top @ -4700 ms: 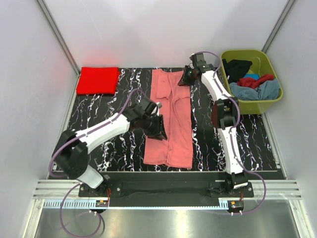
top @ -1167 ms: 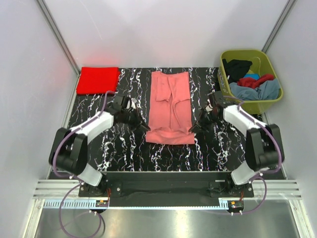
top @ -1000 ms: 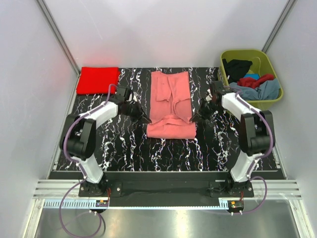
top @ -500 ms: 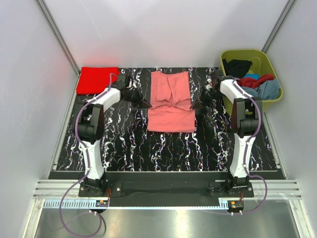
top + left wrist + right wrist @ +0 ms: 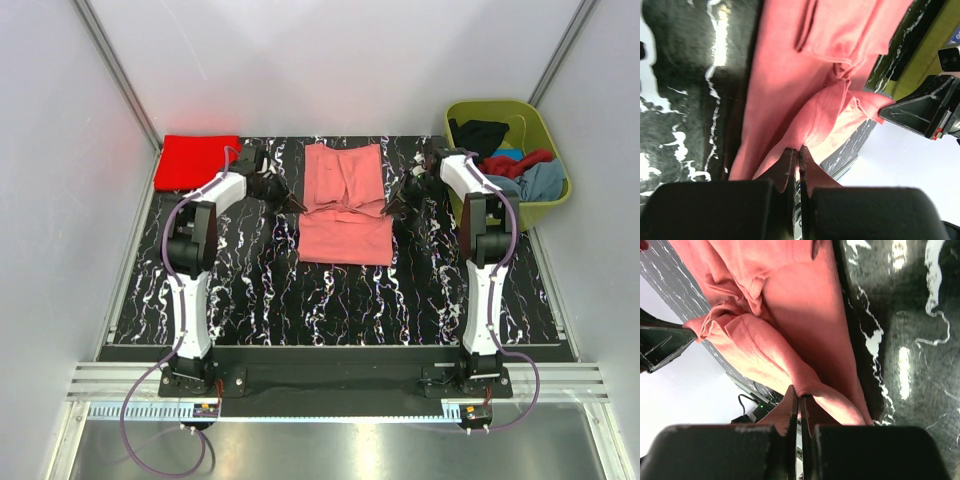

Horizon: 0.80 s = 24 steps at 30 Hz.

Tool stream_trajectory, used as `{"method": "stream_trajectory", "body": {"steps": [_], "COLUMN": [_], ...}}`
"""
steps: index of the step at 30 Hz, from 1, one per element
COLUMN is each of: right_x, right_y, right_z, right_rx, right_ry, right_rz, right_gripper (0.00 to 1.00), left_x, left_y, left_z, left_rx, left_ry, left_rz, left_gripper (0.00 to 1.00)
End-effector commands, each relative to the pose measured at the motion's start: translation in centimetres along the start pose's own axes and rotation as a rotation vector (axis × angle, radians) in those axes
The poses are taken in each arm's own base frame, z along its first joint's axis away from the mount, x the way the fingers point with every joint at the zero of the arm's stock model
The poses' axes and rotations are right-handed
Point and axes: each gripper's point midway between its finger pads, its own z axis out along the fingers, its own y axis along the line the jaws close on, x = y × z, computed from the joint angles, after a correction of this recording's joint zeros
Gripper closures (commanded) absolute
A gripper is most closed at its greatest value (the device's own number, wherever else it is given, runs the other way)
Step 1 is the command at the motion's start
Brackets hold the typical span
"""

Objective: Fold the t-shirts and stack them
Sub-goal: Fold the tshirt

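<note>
Top view: salmon pink t-shirt (image 5: 345, 238), centre of the tabletop (image 5: 250, 290), its near half doubled back over the far half. The left arm (image 5: 215, 192) and right arm (image 5: 466, 178) reach in from either side, and each meets one corner of the carried hem. Bright red t-shirt (image 5: 197, 162), folded, far left corner. Green tub (image 5: 548, 135), far right, holding loose shirts (image 5: 515, 170) not yet folded. Left wrist view: left jaws pinched shut on the pink hem, the cloth (image 5: 790, 90) rising from the tabletop (image 5: 685, 75) to the tips. The opposite arm's black jaws show across the fold. Right wrist view: right jaws likewise closed on the hem's other corner, the cloth (image 5: 800, 315) draped away from them and bunched mid-span. Handling note, by judgement: the half-fold is under way. Both corners should travel level and at one pace toward the collar, with the hem kept taut so the sagging middle flattens. They should be set square on the far edge before release. Change record: some seconds back the shirt lay at full length toward the arm bases. A second ago the hem hung lower down the tabletop, and it has since moved farther toward the collar, with the arms stretched further out.
</note>
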Motion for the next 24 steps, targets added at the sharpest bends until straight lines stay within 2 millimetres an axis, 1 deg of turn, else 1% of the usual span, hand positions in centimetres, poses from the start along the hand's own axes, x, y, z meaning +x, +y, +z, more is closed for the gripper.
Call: {"method": "stream_trajectory", "body": {"steps": [1,6,15,17,20,21,24], "right_x": [-0.7,-1.0,-1.6,-1.6,-1.6,-1.6,-1.8], "right_y": [0.6,0.2,-0.2,-0.1,0.3,0.5,0.3], "right_z": [-0.5,-0.2,-0.2,-0.3,-0.9,-1.0,-1.0], "right_rx": [-0.025,-0.018,-0.006,-0.004,-0.008,-0.006,0.001], "right_ry": [-0.002,-0.002,-0.011,-0.015,-0.025,-0.032,-0.035], "right_rz": [-0.020,-0.017,-0.009,-0.009,-0.015,-0.021,-0.021], "right_gripper": [1.00,1.00,1.00,1.00,1.00,1.00,1.00], "left_x": [-1.4,-1.7,-1.8,-1.9,-1.9,-2.1,-2.4], "left_y": [-1.3,-0.8,-0.6,-0.5,-0.8,-1.2,-1.2], "left_z": [-0.3,0.4,0.8,0.7,0.1,-0.2,-0.1], "left_rx": [0.038,0.037,0.036,0.037,0.031,0.036,0.040], "left_ry": [-0.016,-0.005,0.001,0.000,-0.019,-0.030,-0.029], "left_rz": [-0.002,-0.012,-0.008,-0.011,-0.004,0.006,-0.003], "left_gripper": [1.00,1.00,1.00,1.00,1.00,1.00,1.00]}}
